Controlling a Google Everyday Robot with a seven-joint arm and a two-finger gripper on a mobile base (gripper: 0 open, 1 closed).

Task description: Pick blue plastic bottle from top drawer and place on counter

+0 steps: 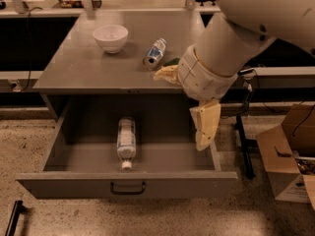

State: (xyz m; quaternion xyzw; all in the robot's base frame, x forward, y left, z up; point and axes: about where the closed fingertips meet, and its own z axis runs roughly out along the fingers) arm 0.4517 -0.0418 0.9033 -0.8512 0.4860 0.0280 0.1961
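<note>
1. We see the robot's cream-coloured two-finger gripper point(179, 109) at the end of a thick white arm point(231, 38) that enters from the upper right. It sits at the right near edge of the cabinet. Its fingers point(205, 124) are spread wide apart and hold nothing. One points down into the right side of the open drawer, and the other points left, low over the near edge of the top surface.
2. We find the small clear plastic bottle with a white screw cap and pale bluish label point(126, 140) lying on its side on the drawer floor. It is left of centre, with its cap toward the near front panel. It is well apart from the gripper and untouched.
3. The wide shallow grey metal top drawer point(64, 183) is pulled fully out toward us. A small dark bar handle point(127, 188) is centred on its front panel.
4. The flat grey metal counter point(74, 70) forms the cabinet top, just beyond the drawer.
5. On the counter, a blue-and-silver metal can point(154, 53) lies on its side near the centre, just left of the arm's wrist.
6. Beside the can, we see a dark green sliver of a sponge point(171, 62), mostly hidden behind the wrist.
7. A white ceramic bowl point(110, 37) stands upright a little left of centre on the counter.
8. An open brown cardboard box point(288, 156) rests on the speckled floor point(19, 136), to the right of the cabinet.
</note>
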